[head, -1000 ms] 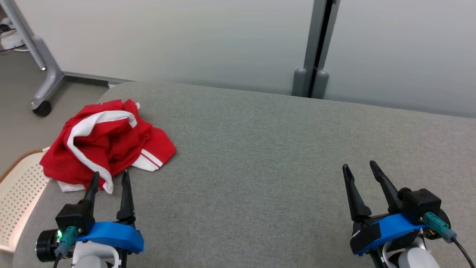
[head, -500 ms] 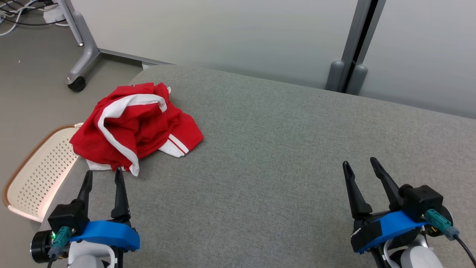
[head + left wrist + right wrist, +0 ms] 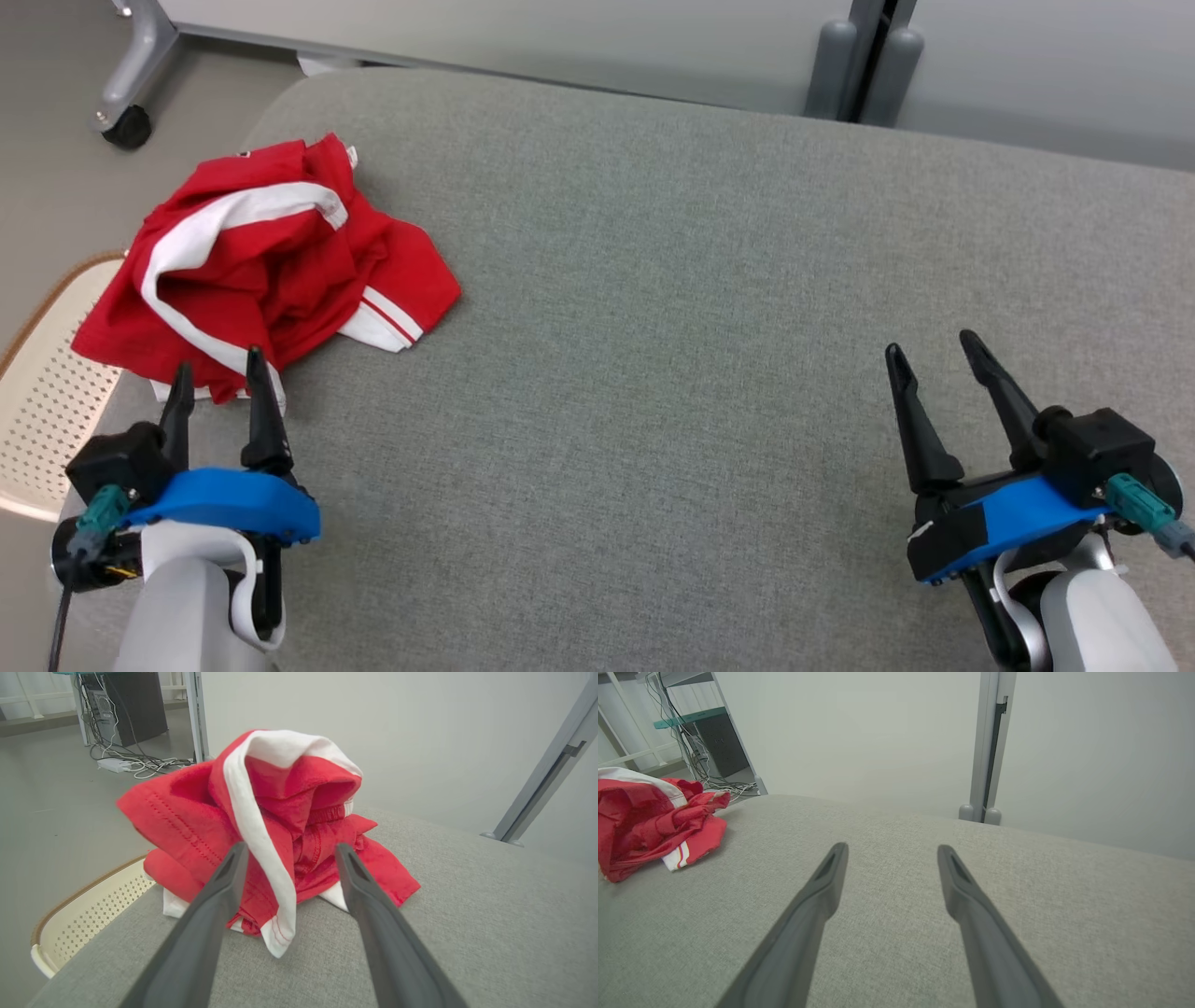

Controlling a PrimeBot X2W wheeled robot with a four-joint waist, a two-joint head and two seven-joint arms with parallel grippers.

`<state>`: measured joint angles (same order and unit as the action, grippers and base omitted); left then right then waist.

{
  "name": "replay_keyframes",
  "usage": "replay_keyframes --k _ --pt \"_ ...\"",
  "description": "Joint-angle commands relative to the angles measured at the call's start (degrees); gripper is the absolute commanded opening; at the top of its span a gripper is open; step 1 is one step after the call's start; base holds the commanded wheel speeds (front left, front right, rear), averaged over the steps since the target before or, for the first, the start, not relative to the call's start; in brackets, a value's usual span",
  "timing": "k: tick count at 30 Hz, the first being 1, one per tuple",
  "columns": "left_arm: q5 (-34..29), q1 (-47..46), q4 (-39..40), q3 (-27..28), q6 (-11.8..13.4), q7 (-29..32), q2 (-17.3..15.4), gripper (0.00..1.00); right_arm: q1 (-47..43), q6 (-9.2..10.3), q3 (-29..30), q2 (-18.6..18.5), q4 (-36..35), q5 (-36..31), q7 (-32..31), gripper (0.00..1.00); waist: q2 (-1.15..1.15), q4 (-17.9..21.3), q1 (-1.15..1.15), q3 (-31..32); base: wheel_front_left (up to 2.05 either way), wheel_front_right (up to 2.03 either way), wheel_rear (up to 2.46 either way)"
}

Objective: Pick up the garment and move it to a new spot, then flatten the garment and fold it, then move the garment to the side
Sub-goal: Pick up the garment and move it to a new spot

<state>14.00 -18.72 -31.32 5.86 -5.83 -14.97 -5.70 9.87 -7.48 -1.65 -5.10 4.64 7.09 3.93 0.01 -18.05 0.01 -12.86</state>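
The garment [image 3: 271,266] is red with white stripes and lies crumpled in a heap at the far left of the grey padded surface [image 3: 672,355]. My left gripper [image 3: 217,364] stands open just in front of the heap's near edge, fingertips at the cloth. In the left wrist view the garment [image 3: 280,826] rises right ahead of the spread fingers [image 3: 219,891], with a white-trimmed fold hanging between them. My right gripper [image 3: 934,350] is open over bare padding at the right, holding nothing. The right wrist view shows the garment [image 3: 649,821] far off to the left.
A cream perforated basket [image 3: 47,411] sits below the surface's left edge. A grey wheeled frame leg [image 3: 131,84] stands on the floor at the far left. A pale partition wall with a grey post [image 3: 864,56] runs behind the surface.
The head camera has tilted down and swung, shifting the whole picture. The left gripper's tips now sit closer to the garment's near edge. Both grippers stay open.
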Motion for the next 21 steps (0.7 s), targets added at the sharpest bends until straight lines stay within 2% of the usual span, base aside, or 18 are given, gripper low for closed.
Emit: replay_keyframes --k 1,7,13,14,15,16,21 --pt "0.6 -2.1 -1.7 0.4 -0.1 0.2 -0.5 1.00 1.1 -0.02 0.2 -0.7 -0.6 -0.3 -0.3 1.00 -0.01 -0.5 -0.01 -1.5 0.00 0.00 0.00" --pt "2.8 -8.8 -11.2 2.1 -0.1 1.3 -2.4 1.00 2.6 -0.02 0.5 -1.9 -2.6 -0.4 -1.6 1.00 -0.01 0.0 -0.01 -5.8 0.00 0.00 0.00" --pt "4.4 -13.8 -17.5 2.2 -0.6 1.1 -2.8 1.00 3.4 -0.02 1.1 -2.4 -3.7 -0.5 -2.1 1.00 -0.01 -0.3 -0.01 -8.0 0.00 0.00 0.00" --pt "4.6 -14.3 -18.2 2.0 -0.7 1.0 -2.8 0.93 3.4 -0.02 1.2 -2.5 -3.8 -0.5 -2.2 1.00 -0.01 -0.4 -0.01 -8.2 0.00 0.00 0.00" --pt "4.8 -14.9 -18.6 2.1 -0.7 0.8 -2.9 0.27 3.3 -0.02 1.2 -2.5 -3.9 -0.6 -2.2 1.00 -0.01 -0.5 -0.01 -8.3 0.00 0.00 0.00" --pt "5.1 -15.3 -18.9 2.4 -0.8 0.6 -3.1 0.00 3.3 -0.02 1.3 -2.6 -3.9 -0.6 -2.3 1.00 -0.01 -0.5 -0.01 -8.3 0.00 0.00 0.00" --pt "5.4 -14.9 -18.2 1.7 -1.3 -0.1 -3.4 0.00 2.9 -0.02 1.2 -1.9 -3.5 -0.4 -1.9 1.00 -0.01 -0.3 -0.01 -6.9 0.00 0.00 0.00"
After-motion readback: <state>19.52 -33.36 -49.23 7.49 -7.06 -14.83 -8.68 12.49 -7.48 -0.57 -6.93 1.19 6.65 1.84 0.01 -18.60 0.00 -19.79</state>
